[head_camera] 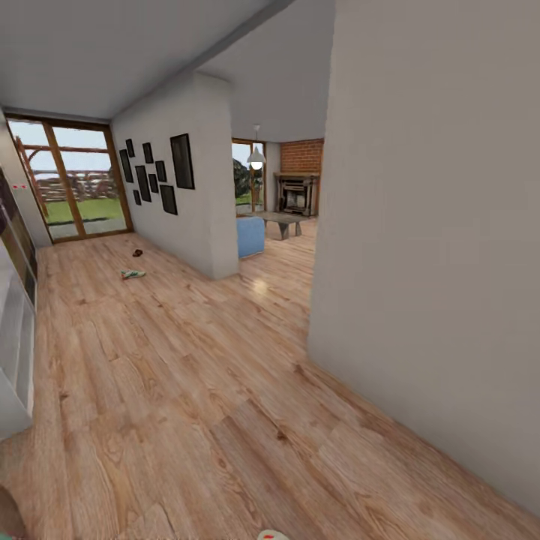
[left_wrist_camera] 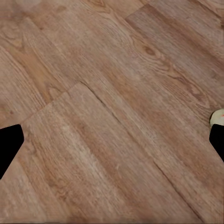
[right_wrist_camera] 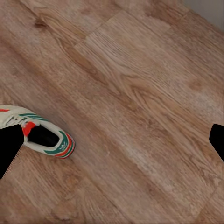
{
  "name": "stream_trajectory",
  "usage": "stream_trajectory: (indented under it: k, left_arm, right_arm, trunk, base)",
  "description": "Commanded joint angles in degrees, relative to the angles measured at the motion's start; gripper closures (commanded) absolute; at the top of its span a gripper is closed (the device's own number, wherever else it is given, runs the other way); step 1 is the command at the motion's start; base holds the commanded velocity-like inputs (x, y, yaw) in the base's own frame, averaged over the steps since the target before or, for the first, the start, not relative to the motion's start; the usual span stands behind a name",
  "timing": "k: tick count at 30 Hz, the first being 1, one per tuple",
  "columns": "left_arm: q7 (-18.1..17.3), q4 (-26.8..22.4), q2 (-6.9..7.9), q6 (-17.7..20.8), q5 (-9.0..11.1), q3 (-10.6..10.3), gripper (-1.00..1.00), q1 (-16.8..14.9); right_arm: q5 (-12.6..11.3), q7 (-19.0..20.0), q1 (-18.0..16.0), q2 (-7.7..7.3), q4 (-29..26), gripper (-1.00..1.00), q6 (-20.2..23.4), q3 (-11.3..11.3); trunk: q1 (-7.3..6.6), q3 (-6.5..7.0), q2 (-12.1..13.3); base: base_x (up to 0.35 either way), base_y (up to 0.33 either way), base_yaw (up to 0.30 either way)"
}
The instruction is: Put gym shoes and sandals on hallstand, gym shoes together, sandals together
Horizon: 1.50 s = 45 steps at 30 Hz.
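Gym shoe (right_wrist_camera: 44,137) beside right pincer (right_wrist_camera: 112,142)

This is a home, seen from a corridor with a wood-plank floor (head_camera: 187,390) and plain pale walls (head_camera: 427,247). A cluster of dark picture frames (head_camera: 154,176) hangs on the corridor wall, and tall wood-framed glass doors (head_camera: 71,180) at the far end look out on grass and a fence. Past the wall's corner the space opens into a living room with a brick wall (head_camera: 302,156), a dark fireplace (head_camera: 297,193), a low table (head_camera: 281,221), a blue seat (head_camera: 250,235) and a hanging lamp (head_camera: 256,157). Shoes lie loose on the floor, among them a sneaker (right_wrist_camera: 39,133).
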Motion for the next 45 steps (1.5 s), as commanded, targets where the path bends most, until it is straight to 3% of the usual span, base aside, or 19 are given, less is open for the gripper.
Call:
stream_trajectory:
  k: [1,28,38,45]
  left_arm:
    - [-0.1,0.1,-0.02,-0.2,0.1,0.2,-1.00,-0.1]
    - [-0.1,0.1,-0.02,-0.2,0.0,0.1,-1.00,-0.1]
    - [-0.1,0.1,-0.02,-0.2,0.0,0.1,-1.00,-0.1]
    - [-0.1,0.1,0.00,-0.2,0.1,0.1,-1.00,-0.1]
  right_arm:
    - [0.0,0.0,0.0,0.00,0.0,-1.00,-0.2,0.0]
    - [0.0,0.0,0.0,0.00,0.0,-1.00,-0.2,0.0]
    - [0.0,0.0,0.0,0.00,0.0,-1.00,-0.2,0.0]
    - [-0.1,0.0,0.0,0.00,-0.1,-1.00,-0.2,0.0]
  trunk:
    - [0.00,-0.06,0.0]
    - [0.00,-0.06,0.0]
    - [0.00,-0.06,0.0]
    - [0.00,-0.06,0.0]
  base:
    - [0.000,0.000,0.279]
    - [0.000,-0.006,0.279]
    - [0.000,-0.210,0.272]
    - [0.000,-0.241,0.054]
